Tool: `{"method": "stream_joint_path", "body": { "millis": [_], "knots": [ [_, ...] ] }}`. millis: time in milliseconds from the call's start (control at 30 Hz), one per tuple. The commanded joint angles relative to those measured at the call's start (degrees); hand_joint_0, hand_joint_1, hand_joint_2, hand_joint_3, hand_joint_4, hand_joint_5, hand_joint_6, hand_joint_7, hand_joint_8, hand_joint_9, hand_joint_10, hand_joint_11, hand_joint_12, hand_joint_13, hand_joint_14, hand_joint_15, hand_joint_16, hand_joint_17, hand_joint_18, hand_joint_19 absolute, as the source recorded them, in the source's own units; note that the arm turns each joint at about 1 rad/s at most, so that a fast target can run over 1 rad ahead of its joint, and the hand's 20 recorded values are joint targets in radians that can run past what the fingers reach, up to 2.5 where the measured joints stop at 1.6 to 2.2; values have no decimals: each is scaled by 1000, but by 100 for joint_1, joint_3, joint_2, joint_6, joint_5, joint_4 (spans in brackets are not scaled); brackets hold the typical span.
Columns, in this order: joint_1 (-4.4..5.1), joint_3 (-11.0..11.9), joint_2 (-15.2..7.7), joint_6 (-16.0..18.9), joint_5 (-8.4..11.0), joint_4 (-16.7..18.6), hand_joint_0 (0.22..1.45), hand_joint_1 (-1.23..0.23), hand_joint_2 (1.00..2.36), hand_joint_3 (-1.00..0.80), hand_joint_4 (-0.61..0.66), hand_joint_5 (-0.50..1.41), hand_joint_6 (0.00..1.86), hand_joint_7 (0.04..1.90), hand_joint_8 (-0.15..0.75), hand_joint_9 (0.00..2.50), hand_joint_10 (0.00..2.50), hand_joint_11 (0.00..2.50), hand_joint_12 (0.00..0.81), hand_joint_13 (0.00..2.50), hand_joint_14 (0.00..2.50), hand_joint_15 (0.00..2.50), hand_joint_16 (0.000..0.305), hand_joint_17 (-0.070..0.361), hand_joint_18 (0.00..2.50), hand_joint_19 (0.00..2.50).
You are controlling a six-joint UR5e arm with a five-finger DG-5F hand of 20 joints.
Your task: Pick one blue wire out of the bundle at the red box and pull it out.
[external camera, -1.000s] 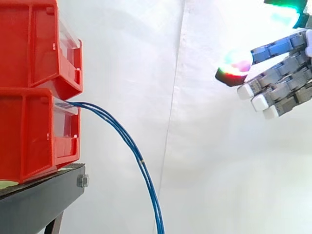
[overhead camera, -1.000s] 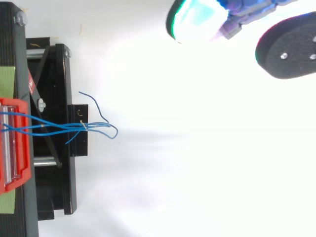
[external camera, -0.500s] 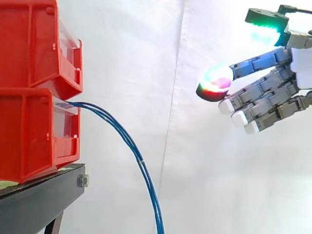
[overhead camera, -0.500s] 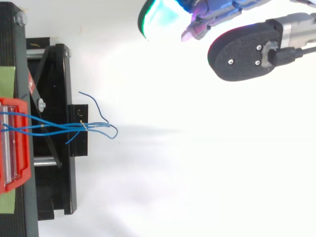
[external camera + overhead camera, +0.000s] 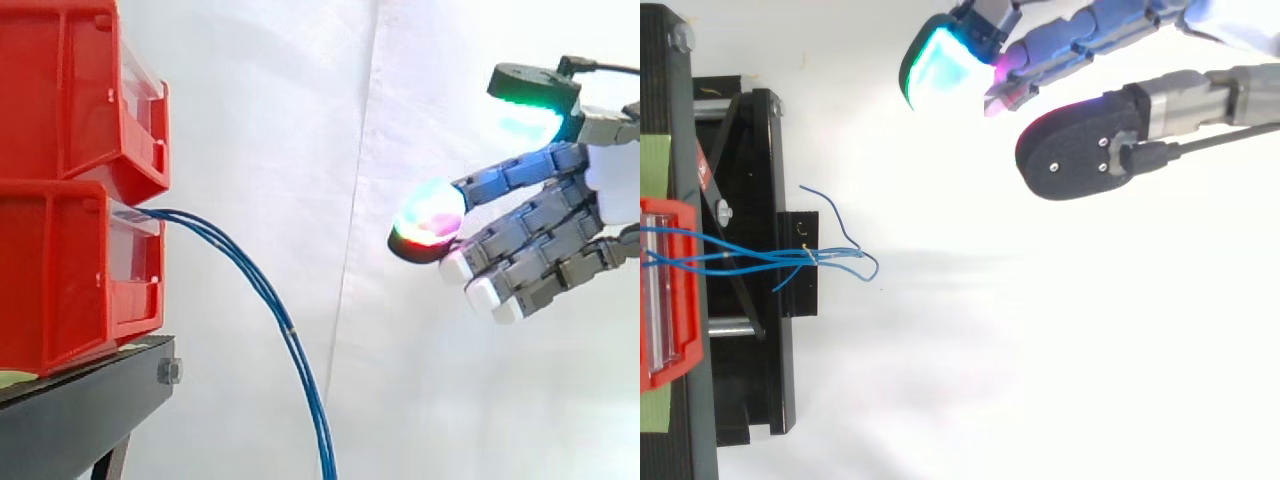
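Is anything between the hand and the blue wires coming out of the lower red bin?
Nothing visible. In the side view the open hand hangs right of the blue wires, with bare white curtain behind the gap. From above, the hand is offset to one side of the wires, again with nothing between.

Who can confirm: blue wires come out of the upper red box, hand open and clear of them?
Not quite: the side view shows the blue wires leaving the lower red box, not the upper red box. The hand is open and clear of them.
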Motion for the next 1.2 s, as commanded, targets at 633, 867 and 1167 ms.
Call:
{"method": "stream_joint_path", "body": {
  "millis": [633, 867, 1167],
  "knots": [
    [103, 0, -592, 227, 26, 1345, 530, -558, 1001, -483, 371, -158, 502, 825, 303, 661, 3, 157, 399, 698, 9, 291, 50, 112, 563, 307],
    [112, 9, -741, 236, 17, 1310, 533, -559, 1001, -481, 376, -156, 502, 827, 302, 664, 3, 159, 397, 701, 9, 289, 50, 112, 563, 307],
    [147, 9, -1093, 227, 8, 1794, 533, -559, 1001, -480, 379, -153, 502, 829, 303, 675, 3, 161, 396, 701, 9, 293, 50, 112, 569, 307]
  ]
}}
